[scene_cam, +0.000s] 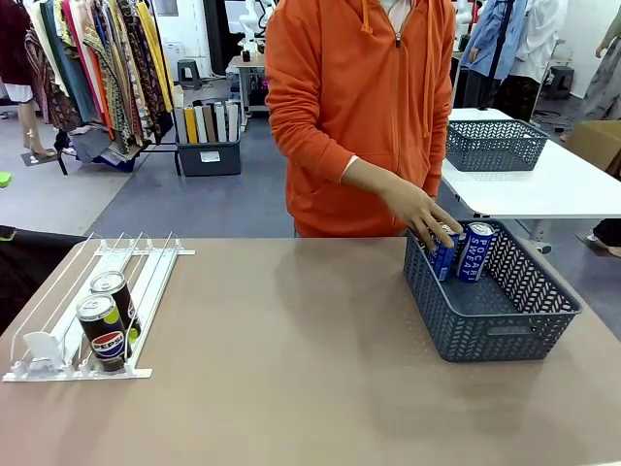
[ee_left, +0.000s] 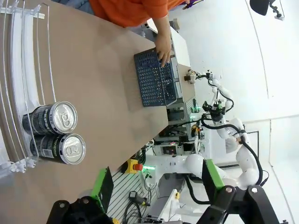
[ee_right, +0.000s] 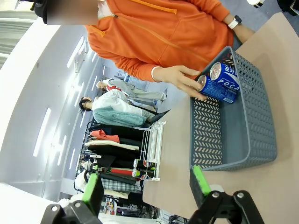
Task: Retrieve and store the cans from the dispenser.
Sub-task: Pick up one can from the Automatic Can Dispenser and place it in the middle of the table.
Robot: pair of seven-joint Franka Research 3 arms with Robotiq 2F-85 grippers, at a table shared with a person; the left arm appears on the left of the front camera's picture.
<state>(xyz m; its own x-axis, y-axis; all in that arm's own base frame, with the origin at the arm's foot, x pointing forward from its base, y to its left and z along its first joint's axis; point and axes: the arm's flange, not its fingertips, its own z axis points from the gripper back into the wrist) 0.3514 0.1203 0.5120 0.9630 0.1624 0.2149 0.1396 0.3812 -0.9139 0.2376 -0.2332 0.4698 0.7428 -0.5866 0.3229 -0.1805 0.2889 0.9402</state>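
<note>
The cans are split: two black Pepsi cans [scene_cam: 109, 325] stand at the near end of the dispenser [scene_cam: 73, 373] on the table's [scene_cam: 291, 369] left. Two blue cans [scene_cam: 466, 250] sit in the basket [scene_cam: 495, 335] at right, with the person's hand [scene_cam: 422, 216] gripping one. The left gripper [ee_left: 157, 176] and right gripper [ee_right: 145, 181] gape wide, holding nothing.

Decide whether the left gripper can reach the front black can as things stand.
Probably yes: the open left gripper faces the front black can, nothing between; the person's hand is at the basket.

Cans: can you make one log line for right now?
hand on blue can in basket; other blue can beside it; two black cans in dispenser; left gripper open; right gripper open
</note>
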